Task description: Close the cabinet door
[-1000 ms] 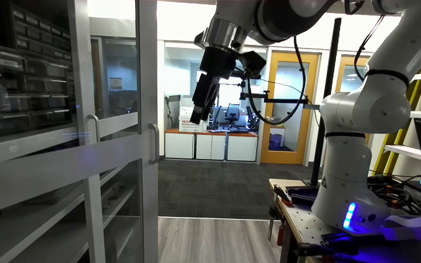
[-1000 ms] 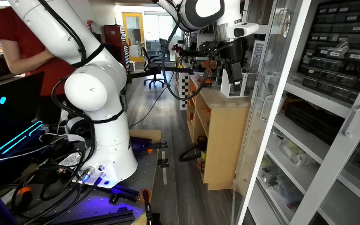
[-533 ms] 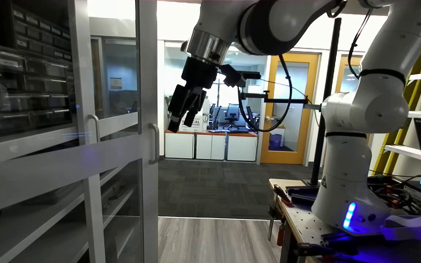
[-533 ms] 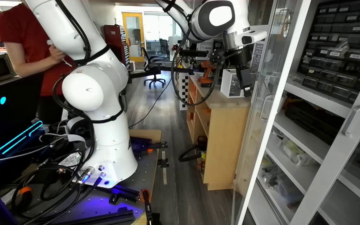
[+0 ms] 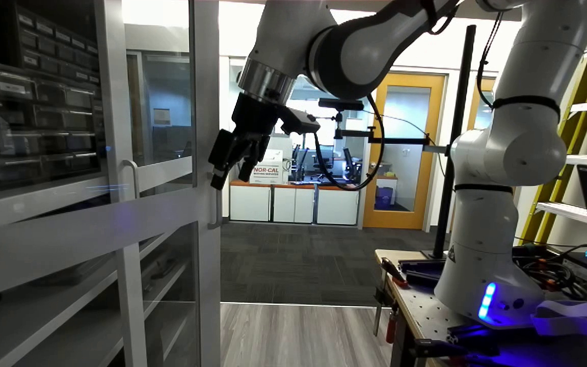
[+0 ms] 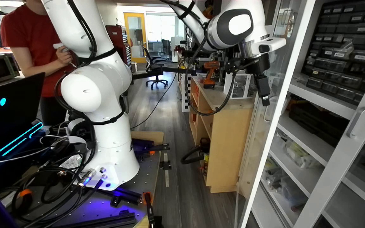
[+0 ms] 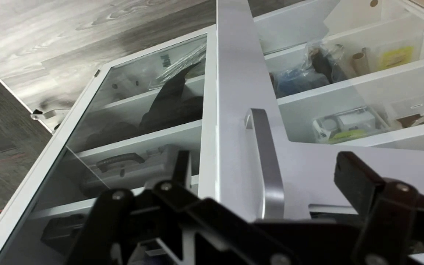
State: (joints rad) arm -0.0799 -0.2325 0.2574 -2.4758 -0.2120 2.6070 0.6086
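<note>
As the wrist view looks out past the gripper [image 7: 265, 165], its two fingers [image 7: 357, 178] stand spread wide, one to each side. Between them in that view, and beyond them, runs the grey handle [image 7: 271, 165] of the cabinet door [image 7: 307, 173], whose pale stile and middle rail lie right in front of the fingertips. In an exterior view one finger overlaps the handle's upper end; whether it touches, I cannot tell. The door stands ajar, swung out from the cabinet [image 6: 322, 98], and through its clear pane the wrist view shows white shelves [image 7: 366, 78] with a bag of something blue [image 7: 302, 80] on one of them. Past the door's free edge comes a second glass door [image 7: 209, 110], with a grey case [image 7: 153, 167] behind its pane. Black drawer units [image 6: 334, 61] sit deeper in the cabinet.

Farther off, in an exterior view, a wooden bench [image 6: 230, 152] bears an orange drill [image 6: 212, 66], and a person [image 6: 32, 38] in red stands on the far side of the arm [image 6: 84, 91]. Beyond is an office chair [image 6: 154, 65]. In an exterior view, a white box [image 5: 266, 173] lettered NOR-CAL rests on low white cupboards [image 5: 297, 205], near an orange-brown room door [image 5: 410, 188].
</note>
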